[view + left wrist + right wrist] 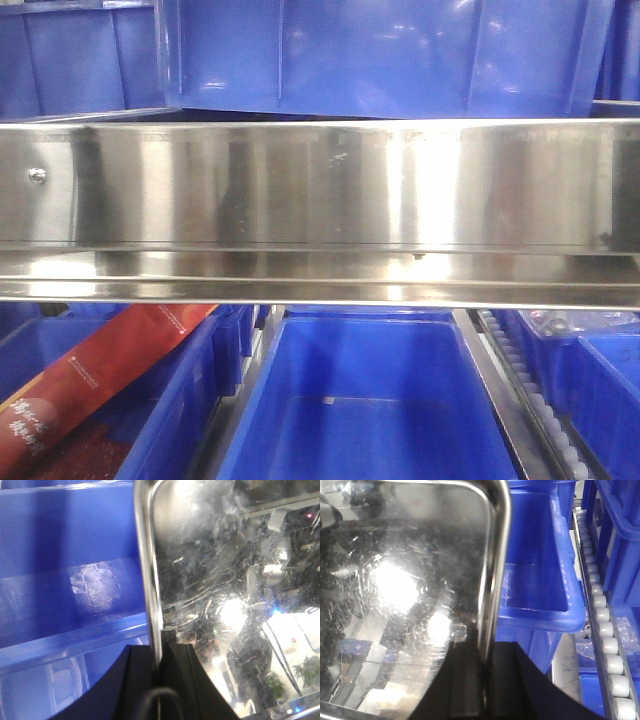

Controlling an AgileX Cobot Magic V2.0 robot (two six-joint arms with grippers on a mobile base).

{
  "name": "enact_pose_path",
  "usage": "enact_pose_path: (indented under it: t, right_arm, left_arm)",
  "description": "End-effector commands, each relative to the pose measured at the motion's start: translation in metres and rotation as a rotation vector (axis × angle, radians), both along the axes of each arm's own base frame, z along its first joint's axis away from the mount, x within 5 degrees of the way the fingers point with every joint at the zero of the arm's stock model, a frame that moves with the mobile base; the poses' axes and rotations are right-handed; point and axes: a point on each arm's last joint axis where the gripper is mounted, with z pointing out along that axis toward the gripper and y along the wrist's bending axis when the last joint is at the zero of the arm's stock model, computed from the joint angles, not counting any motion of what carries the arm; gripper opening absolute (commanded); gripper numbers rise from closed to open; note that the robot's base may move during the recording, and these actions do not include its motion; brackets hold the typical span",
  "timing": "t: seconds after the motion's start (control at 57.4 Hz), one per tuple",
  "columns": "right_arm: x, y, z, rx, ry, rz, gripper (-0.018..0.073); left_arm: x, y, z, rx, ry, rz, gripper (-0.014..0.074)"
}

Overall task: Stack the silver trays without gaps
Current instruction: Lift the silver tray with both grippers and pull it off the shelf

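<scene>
The left hand (159,650) and right hand (485,652) each clench a rim of the shiny stainless-steel rectangular tray (215,580), held beside the blue plastic bin (537,545) — seemingly the carrying step. Next: lower it squarely onto its mate — none in view.

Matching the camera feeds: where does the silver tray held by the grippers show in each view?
Front view: not distinguishable from the steel rail spanning mid-frame.
Left wrist: silver tray fills the right side, rim in the left gripper.
Right wrist: silver tray fills the left side, rim in the right gripper.
Shared landmark: blue bins.
</scene>
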Motion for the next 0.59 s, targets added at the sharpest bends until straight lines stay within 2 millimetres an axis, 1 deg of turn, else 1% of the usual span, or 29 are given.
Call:
enact_pose_path:
  t: [0.0, 0.575]
  right_arm:
    - [-0.0042, 0.0011, 0.0142, -0.006, -0.088, 0.001, -0.0081]
    - [-0.0042, 0.0011, 0.0142, -0.006, -0.088, 0.001, -0.0081]
  left_arm:
    - [-0.0082, 0.0015, 0.0143, -0.033, -0.055, -0.019, -0.0019]
    - [-0.0082, 0.0015, 0.0143, -0.033, -0.055, -0.019, -0.0019]
